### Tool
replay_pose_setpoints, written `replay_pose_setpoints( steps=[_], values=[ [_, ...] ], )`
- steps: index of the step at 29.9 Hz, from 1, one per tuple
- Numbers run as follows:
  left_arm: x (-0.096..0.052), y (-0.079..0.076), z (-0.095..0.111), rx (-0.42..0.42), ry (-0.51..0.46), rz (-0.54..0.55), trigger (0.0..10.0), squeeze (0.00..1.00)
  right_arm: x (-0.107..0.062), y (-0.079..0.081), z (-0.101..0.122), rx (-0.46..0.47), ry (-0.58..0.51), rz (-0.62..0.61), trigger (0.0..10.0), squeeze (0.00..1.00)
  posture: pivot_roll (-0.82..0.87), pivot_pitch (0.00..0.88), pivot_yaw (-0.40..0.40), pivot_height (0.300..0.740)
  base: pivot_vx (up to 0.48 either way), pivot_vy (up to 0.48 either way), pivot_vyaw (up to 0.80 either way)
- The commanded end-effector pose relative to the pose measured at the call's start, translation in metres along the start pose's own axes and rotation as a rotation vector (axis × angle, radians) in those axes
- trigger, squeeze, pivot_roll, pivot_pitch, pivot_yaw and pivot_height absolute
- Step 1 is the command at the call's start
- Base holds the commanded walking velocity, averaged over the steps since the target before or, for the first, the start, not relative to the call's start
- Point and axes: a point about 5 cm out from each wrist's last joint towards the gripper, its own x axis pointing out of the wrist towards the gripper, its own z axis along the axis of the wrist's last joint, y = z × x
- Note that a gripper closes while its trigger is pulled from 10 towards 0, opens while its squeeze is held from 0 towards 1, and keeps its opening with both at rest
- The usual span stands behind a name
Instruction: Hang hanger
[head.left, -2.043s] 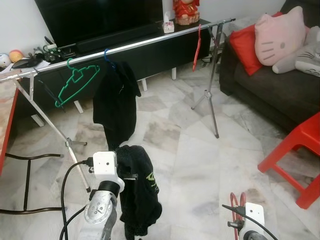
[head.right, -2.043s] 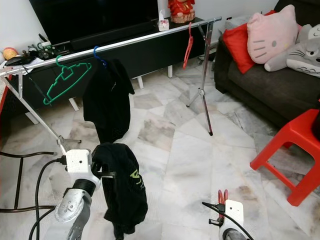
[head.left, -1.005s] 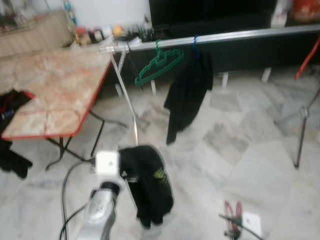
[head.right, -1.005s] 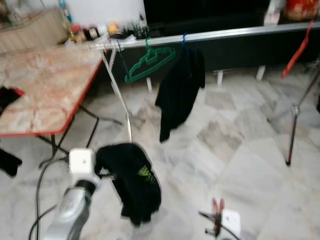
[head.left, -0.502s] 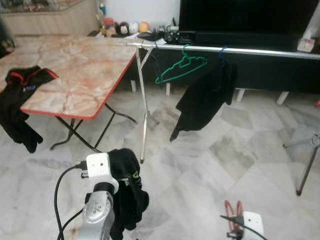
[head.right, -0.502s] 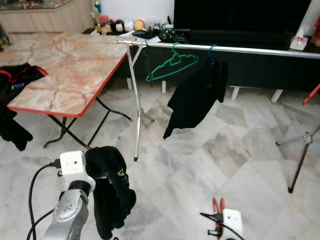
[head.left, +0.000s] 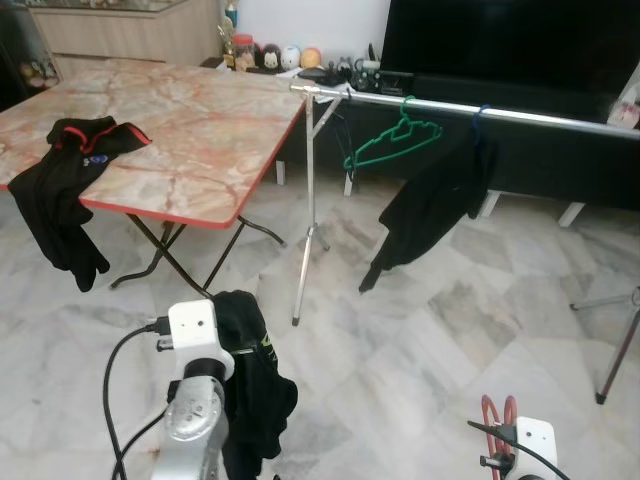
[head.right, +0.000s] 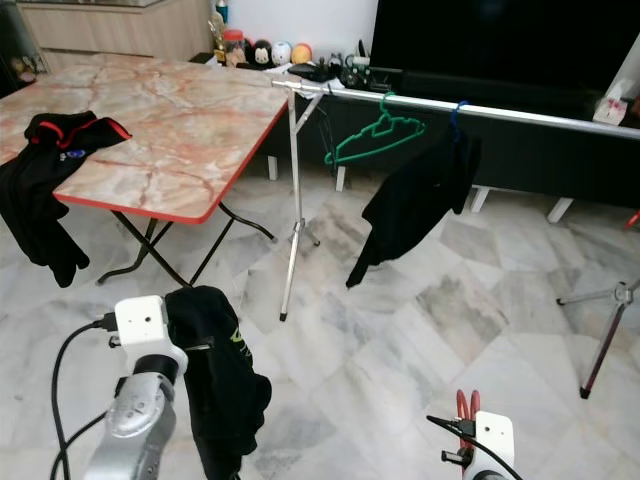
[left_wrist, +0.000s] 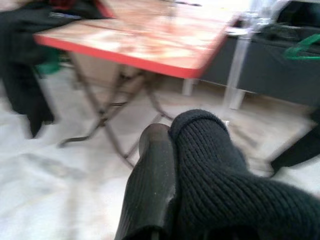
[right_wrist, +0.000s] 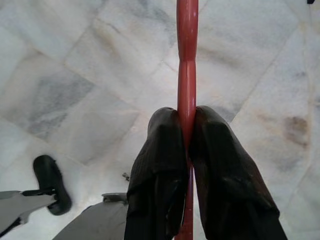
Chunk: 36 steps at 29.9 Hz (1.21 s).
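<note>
My right gripper is shut on the thin bar of a red hanger, which pokes up by that wrist low at the right. A black knit garment is draped over my left gripper. One black finger presses against the cloth, and the other is hidden under it. The silver clothes rail stands ahead, beyond the reach of both arms. It carries an empty green hanger and a black shirt on a blue hook.
A marble-topped folding table with a red edge stands ahead to the left, and a black garment hangs off its near edge. A dark TV cabinet runs behind the rail. Open marble floor lies between me and the rail's leg.
The view has swung left, bringing the table into sight and shifting the rail to the right. Both grippers keep the same hold.
</note>
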Motion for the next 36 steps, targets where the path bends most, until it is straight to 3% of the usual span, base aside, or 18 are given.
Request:
replay_pose_setpoints(
  steps=[1, 8, 18, 23, 36],
  values=[
    [0.003, -0.01, 0.009, -0.026, -0.045, -0.016, 10.0, 0.0, 0.0, -0.001, 0.003, -0.008, -0.005, 0.001, 10.0, 0.0, -0.05, 0.0, -0.03, 0.74, 0.0, 0.281, 0.0],
    [0.006, -0.024, 0.008, -0.023, -0.031, -0.081, 10.0, 0.0, 0.0, -0.005, 0.006, 0.037, -0.019, -0.013, 10.0, 0.0, -0.09, 0.0, 0.006, 0.74, 0.0, 0.283, 0.0],
    [0.005, -0.015, 0.01, -0.009, -0.031, -0.068, 10.0, 0.0, -0.005, -0.017, -0.015, 0.032, 0.033, -0.023, 10.0, 0.0, -0.07, 0.0, 0.014, 0.74, 0.0, 0.28, 0.0],
    [0.005, -0.016, 0.01, -0.009, -0.031, -0.073, 10.0, 0.0, -0.003, -0.007, -0.008, 0.052, 0.004, -0.007, 10.0, 0.0, -0.07, 0.0, 0.016, 0.74, 0.0, 0.275, 0.0],
    [0.003, -0.018, 0.009, -0.007, -0.025, -0.088, 10.0, 0.0, -0.002, -0.005, -0.008, 0.046, 0.001, -0.003, 10.0, 0.0, -0.07, 0.0, 0.017, 0.74, 0.0, 0.275, 0.0]
  ],
)
